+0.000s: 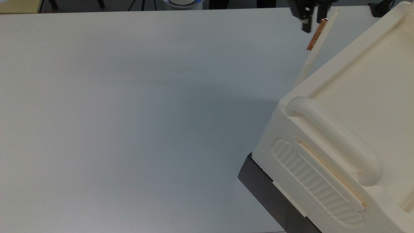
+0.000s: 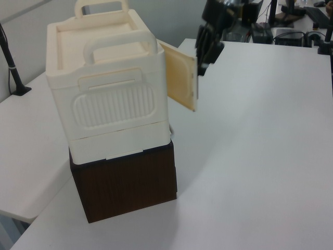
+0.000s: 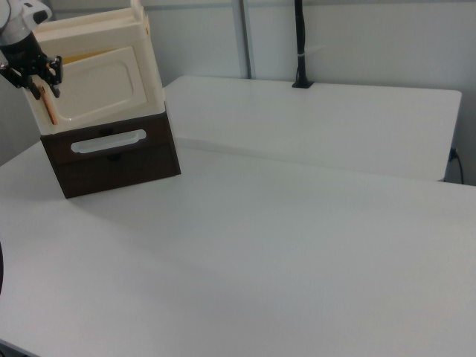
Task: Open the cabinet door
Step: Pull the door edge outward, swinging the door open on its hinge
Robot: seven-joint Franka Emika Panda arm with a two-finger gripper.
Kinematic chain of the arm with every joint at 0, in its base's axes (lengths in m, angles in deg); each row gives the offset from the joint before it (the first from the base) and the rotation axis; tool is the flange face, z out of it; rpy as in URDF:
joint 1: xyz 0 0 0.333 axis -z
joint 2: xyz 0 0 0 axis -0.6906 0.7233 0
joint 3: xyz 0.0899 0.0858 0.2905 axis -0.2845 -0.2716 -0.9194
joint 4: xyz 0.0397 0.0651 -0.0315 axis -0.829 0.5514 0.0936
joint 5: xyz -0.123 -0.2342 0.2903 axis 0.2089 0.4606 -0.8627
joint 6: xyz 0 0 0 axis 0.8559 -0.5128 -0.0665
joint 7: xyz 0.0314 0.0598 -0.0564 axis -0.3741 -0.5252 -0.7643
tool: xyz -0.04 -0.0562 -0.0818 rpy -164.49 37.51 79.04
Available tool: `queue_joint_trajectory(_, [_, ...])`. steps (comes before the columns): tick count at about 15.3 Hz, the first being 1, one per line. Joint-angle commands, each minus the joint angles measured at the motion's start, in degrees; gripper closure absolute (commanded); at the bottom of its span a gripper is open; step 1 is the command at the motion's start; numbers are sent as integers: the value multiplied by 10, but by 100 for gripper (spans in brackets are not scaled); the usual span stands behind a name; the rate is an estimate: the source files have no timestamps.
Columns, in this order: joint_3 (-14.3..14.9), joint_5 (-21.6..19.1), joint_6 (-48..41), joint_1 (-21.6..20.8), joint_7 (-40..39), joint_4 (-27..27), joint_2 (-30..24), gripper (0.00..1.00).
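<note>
Across the top view's left and middle: bare white table (image 1: pixel 129 113). Right of that, at the top edge, dark gripper (image 1: pixel 313 17) pointing down, fingers (image 1: pixel 305 25) parted, holding nothing that can be made out. Just at the right-hand finger, upper end of the copper bar handle (image 1: pixel 315 35); touching or not, cannot tell. Carrying that handle, the cabinet door (image 1: pixel 305 66), seen edge-on as a thin cream strip, angled out from the cabinet (image 1: pixel 362 81) corner and standing well open, free edge up by the gripper. Further right and lower: thick tubular handle (image 1: pixel 336 139) along the cabinet's top, ribbed side panel (image 1: pixel 317 181) beneath it, dark base (image 1: pixel 268 187) at the bottom.

Left view, left to right: black stand (image 2: pixel 13 67) on the side table, then cabinet on its dark base with ribbed panel facing the camera, then door sticking out to the left view's right, hinged at the cabinet's corner, inner face showing, then gripper at the door's free edge near its top.

Right view, left to right: gripper at the far left, fingers apart astride the top of the copper handle; door angled out in front of the cabinet; pale drawer pull (image 3: pixel 108 141) on the dark base; black pole (image 3: pixel 300 44) clamped at the far table edge.
</note>
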Motion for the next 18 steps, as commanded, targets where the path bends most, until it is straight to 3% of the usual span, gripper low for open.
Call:
queue_joint_trajectory(1, [5, 9, -56, 19, 1, 12, -49, 14])
queue_joint_trajectory(7, [-2, 3, -68, 16, 5, -4, -80, 8])
queue_joint_trajectory(12, [-4, 9, -41, -35, 17, 1, -56, 8])
queue_joint_trajectory(17, [5, 9, -41, -22, 28, 2, -34, 8])
queue_joint_trajectory(18, [5, 9, -46, 0, 29, 2, -34, 8])
